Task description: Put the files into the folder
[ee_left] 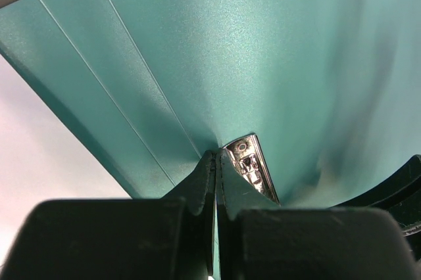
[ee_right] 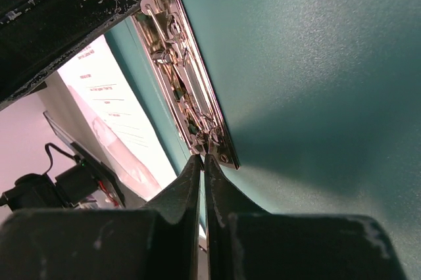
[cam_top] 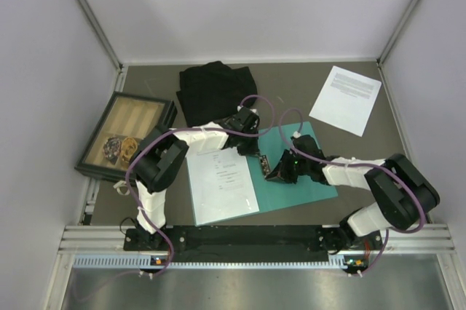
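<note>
The teal folder point(cam_top: 309, 183) lies open near the table's front, with one of the files point(cam_top: 222, 183) lying on its left half. The other file point(cam_top: 346, 99) lies on the table at the back right. My left gripper point(cam_top: 256, 154) is shut, and its tips point(ee_left: 217, 154) rest at one end of the folder's metal clip point(ee_left: 253, 165). My right gripper point(cam_top: 271, 172) is shut too, its tips point(ee_right: 202, 156) at the clip's point(ee_right: 187, 76) other end. Teal folder card point(ee_right: 316, 63) fills that view, with the printed file point(ee_right: 112, 102) to the left. Neither gripper shows anything between its fingers.
A black cloth point(cam_top: 215, 92) lies bunched at the back centre, just behind the left arm. A dark-framed wooden tray point(cam_top: 124, 135) with small items sits at the left. Grey walls enclose the table on three sides.
</note>
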